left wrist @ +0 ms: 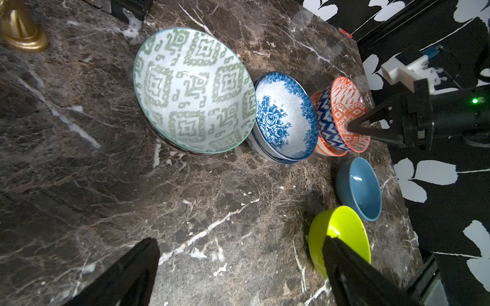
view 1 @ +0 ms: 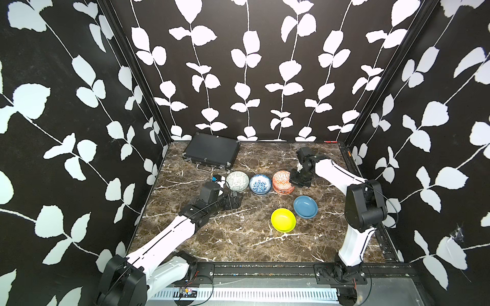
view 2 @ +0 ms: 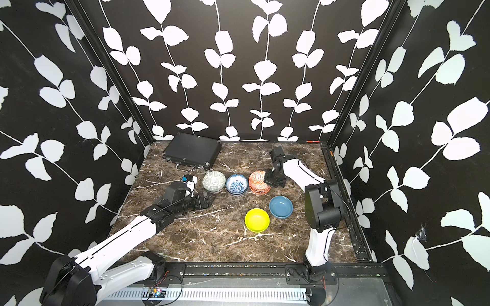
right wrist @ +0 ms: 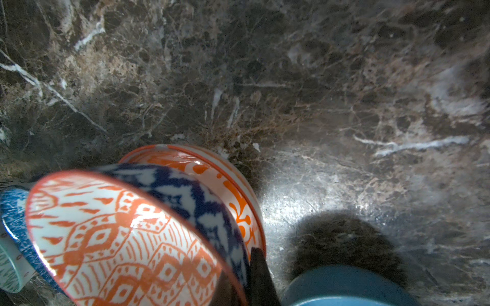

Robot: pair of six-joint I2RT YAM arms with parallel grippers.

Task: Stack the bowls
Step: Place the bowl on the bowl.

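Three bowl pairs stand in a row in both top views: a pale green-patterned bowl [view 1: 237, 181] [left wrist: 193, 90] on another, a blue-floral bowl [view 1: 260, 184] [left wrist: 286, 116] nested in its twin, and an orange-patterned bowl [view 1: 281, 179] [right wrist: 119, 238]. My right gripper [view 1: 293, 180] [right wrist: 244, 265] is shut on the rim of that orange bowl, which is tilted over a second orange bowl [right wrist: 233, 185] beneath it. A plain blue bowl [view 1: 305, 207] and a yellow bowl [view 1: 283, 220] sit nearer the front. My left gripper [view 1: 237, 199] [left wrist: 240, 239] hangs open and empty, raised in front of the pale bowl.
A flat black case [view 1: 212, 151] lies at the back left of the marble table [view 1: 238, 238]. A gold object [left wrist: 20, 29] shows near the case in the left wrist view. Black leaf-patterned walls close in three sides.
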